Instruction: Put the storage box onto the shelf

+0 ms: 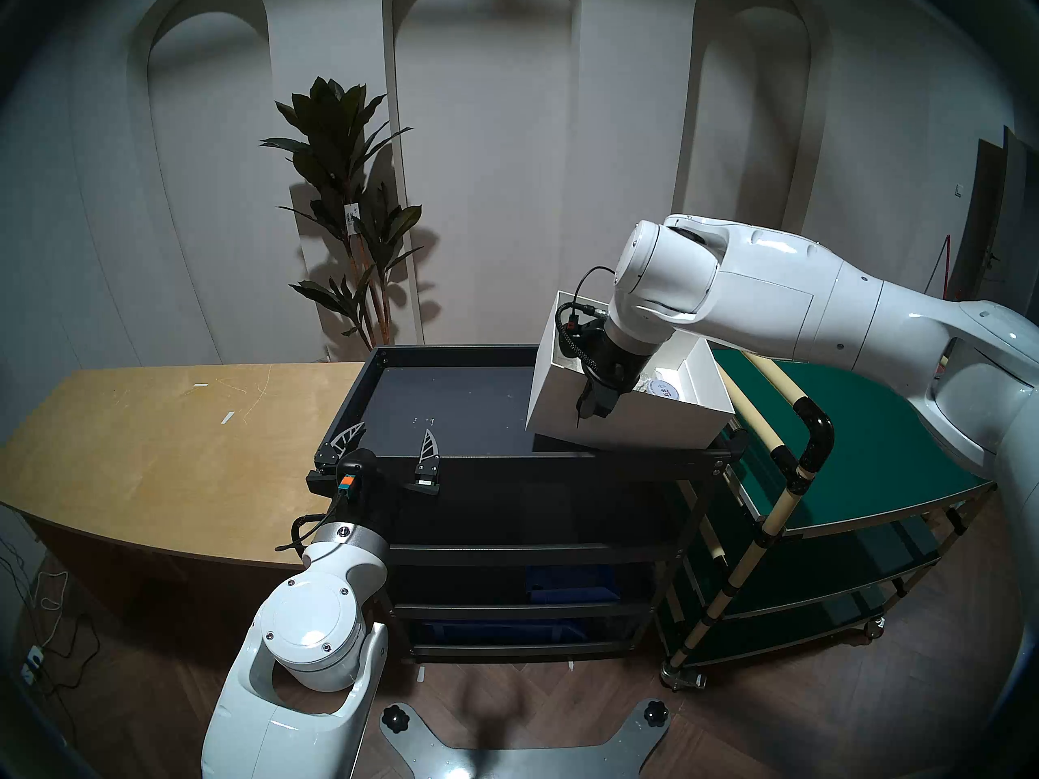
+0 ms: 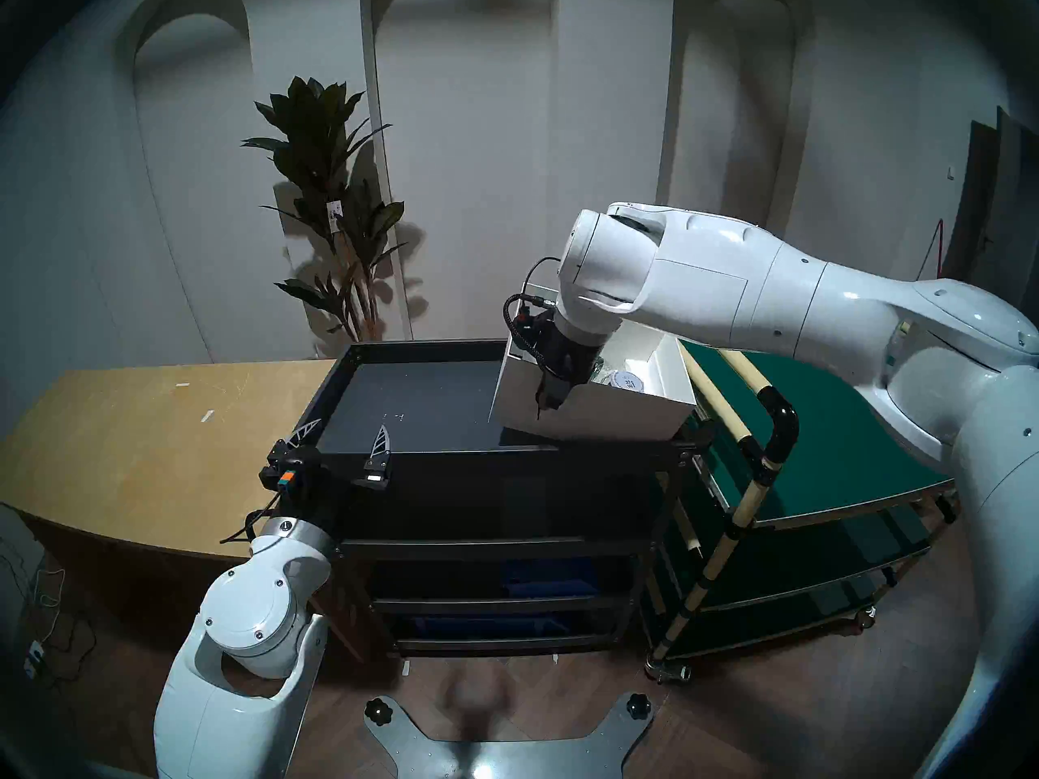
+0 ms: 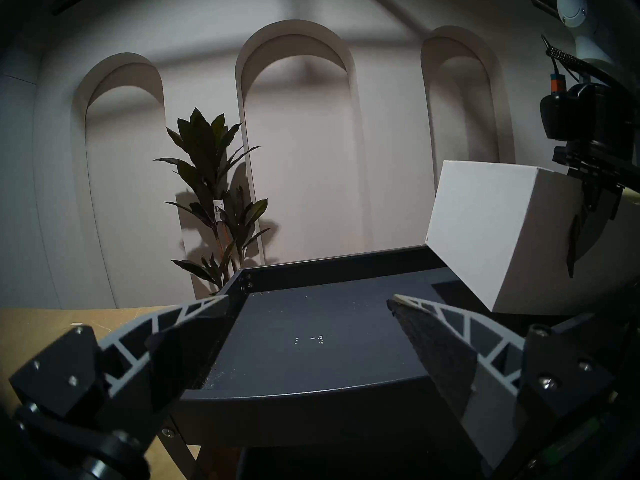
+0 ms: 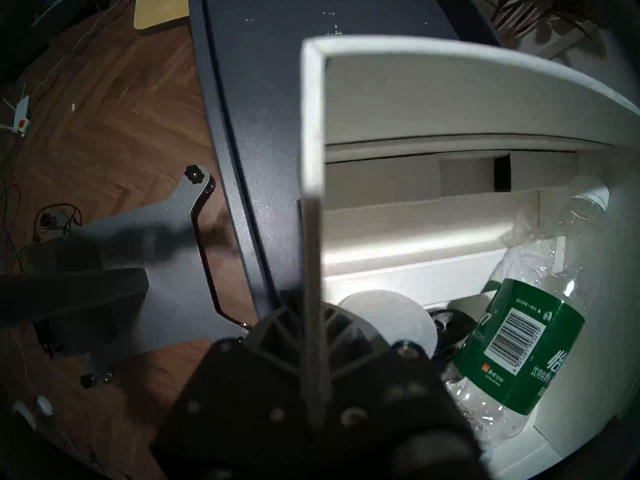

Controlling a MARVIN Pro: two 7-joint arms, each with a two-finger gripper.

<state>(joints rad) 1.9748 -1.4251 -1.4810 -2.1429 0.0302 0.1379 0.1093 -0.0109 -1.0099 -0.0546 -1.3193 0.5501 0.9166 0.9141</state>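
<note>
The white lidless storage box [image 1: 652, 426] [image 2: 607, 418] is tilted over the right end of the black shelf's top tray [image 1: 450, 404] [image 2: 416, 393], its lower edge near the tray's front rim. My right gripper [image 1: 591, 409] [image 2: 548, 398] is shut on the box's near wall [image 4: 311, 226], one finger inside and one outside. The box also shows in the left wrist view [image 3: 502, 233]. A clear bottle with a green label [image 4: 519, 337] and a white round lid lie inside it. My left gripper [image 1: 388, 443] [image 3: 308, 302] is open and empty at the tray's front left corner.
A light wooden table [image 1: 157, 452] stands left of the shelf. A green-decked cart with cream pipes [image 1: 866, 452] stands right of it, close beside the box. A potted plant [image 1: 348, 210] is at the back wall. Blue bins [image 1: 568, 587] sit on lower tiers.
</note>
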